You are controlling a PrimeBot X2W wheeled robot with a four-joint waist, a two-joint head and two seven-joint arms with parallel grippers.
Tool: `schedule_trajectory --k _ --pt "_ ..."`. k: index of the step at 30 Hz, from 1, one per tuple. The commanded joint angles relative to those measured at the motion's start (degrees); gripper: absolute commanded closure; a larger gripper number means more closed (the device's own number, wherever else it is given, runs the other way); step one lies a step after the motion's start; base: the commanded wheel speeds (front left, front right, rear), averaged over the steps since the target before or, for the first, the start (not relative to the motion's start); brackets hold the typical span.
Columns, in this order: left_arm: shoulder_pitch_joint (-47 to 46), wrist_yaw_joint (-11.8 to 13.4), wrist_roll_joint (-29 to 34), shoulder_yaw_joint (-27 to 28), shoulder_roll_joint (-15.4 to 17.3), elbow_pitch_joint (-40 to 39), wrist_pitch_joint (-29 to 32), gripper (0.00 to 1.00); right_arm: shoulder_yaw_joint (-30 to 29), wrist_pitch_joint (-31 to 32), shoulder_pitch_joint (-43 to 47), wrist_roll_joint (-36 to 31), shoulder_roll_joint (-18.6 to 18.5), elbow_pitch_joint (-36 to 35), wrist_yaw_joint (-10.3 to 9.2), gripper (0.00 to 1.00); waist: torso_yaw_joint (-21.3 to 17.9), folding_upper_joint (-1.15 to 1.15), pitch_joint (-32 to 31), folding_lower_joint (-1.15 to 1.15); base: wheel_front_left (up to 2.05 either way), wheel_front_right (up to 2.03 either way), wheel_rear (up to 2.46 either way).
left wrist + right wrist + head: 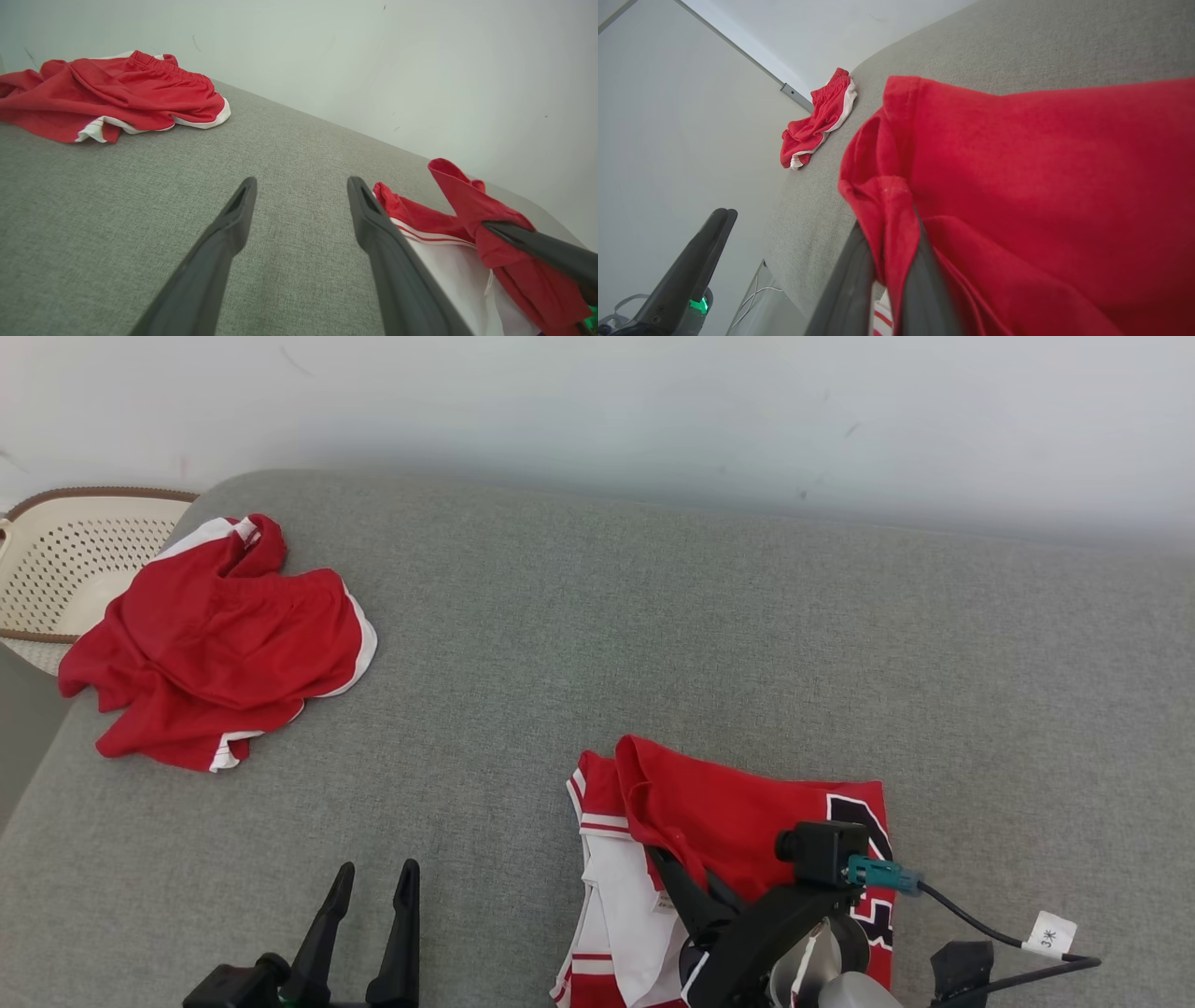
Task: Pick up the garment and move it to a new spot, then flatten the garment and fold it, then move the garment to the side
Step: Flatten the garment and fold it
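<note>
Presently, a gathered red fold of the garment [747, 807] is being pinched between the fingers of the right claw [670, 866]; in the right wrist view they are closed on the cloth bunched between them. The left claw [373, 887] is being held apart from the work, its fingers spread moderately wide with nothing between them. It is hanging low over the bare grey table [653, 616], just to the left of the garment.

The garment, a red and white jersey with a black numeral, is lying part-folded at the near right of the table, its upper layer standing raised at the pinched edge. A pair of red shorts [215, 635] is lying well apart at the far left corner, beside a perforated cream basket [65, 560].

The fabric is being judged light, limp and somewhat slippery, so it is likely to sag and slide from a single hold. A grip on a hemmed edge or corner, through all layers, is being advised, with the second claw taking the opposite corner.
</note>
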Motion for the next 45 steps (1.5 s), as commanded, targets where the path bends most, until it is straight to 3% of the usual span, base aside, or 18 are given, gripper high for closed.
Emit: schedule_trajectory --k 1,2,3,4,5,10,14,18,28,34,45 --pt "-0.25 -0.01 -0.13 0.0 0.0 0.24 -0.22 0.0 0.58 -0.79 -0.59 0.67 0.09 0.81 0.03 1.0 0.05 0.0 -0.03 0.0 0.0 0.0 0.0" --pt "-0.23 0.04 -0.14 -0.02 0.0 0.39 -0.22 0.0 0.91 -1.21 -0.98 1.03 0.09 1.48 0.03 0.75 0.05 0.0 -0.07 0.0 0.0 0.0 0.0" --pt "-0.25 0.1 -0.18 -0.02 0.0 0.46 -0.22 0.0 1.24 -1.73 -1.35 1.57 0.1 1.97 0.03 0.58 0.03 0.0 -0.12 0.0 0.0 0.0 0.0" --pt "-0.21 0.15 -0.2 0.0 0.0 0.49 -0.22 0.0 1.7 -2.08 -1.57 2.11 0.12 2.3 0.03 0.05 -0.03 0.0 -0.18 0.0 0.0 0.0 0.0" --pt "-0.1 0.18 -0.2 0.1 -0.01 0.56 -0.22 0.0 2.22 -2.4 -1.63 2.8 0.12 2.42 0.03 0.0 -0.1 0.0 -0.24 0.0 0.0 0.0 0.0" --pt "0.65 0.17 -0.1 0.64 -0.01 0.81 -0.22 0.0 3.82 -4.42 -2.8 5.06 0.04 1.17 0.03 0.0 -0.65 0.0 -0.76 0.0 0.0 0.0 0.0" --pt "0.96 0.2 -0.15 0.92 0.0 0.7 -0.22 0.0 1.9 -6.15 -3.24 4.25 0.05 -1.28 0.03 0.0 -1.04 0.0 -1.15 0.0 0.0 0.0 0.0" --pt "1.14 0.32 -0.06 1.32 0.0 0.32 -0.22 0.0 -2.88 -6.95 -2.79 -0.3 0.05 -4.3 0.03 0.0 -1.55 0.0 -1.5 0.0 0.0 0.0 0.0" --pt "2.47 0.5 0.61 2.68 0.0 -0.99 -0.22 0.0 -18.31 -6.21 3.31 -19.82 -0.9 -10.32 0.03 0.0 -2.44 0.0 -1.83 0.0 0.0 0.0 0.0" --pt "2.85 0.51 0.75 3.3 0.0 -1.56 -0.22 0.0 -23.17 -5.57 7.11 -23.52 -0.46 -11.37 0.03 0.0 -3.04 0.0 -1.54 0.0 0.0 0.0 0.0" --pt "2.53 0.31 0.7 3.53 0.0 -1.72 -0.22 0.0 -24.52 -6.55 8.48 -25.75 -0.13 -10.3 0.03 0.0 -3.3 0.0 -0.89 0.0 0.0 0.0 0.0"
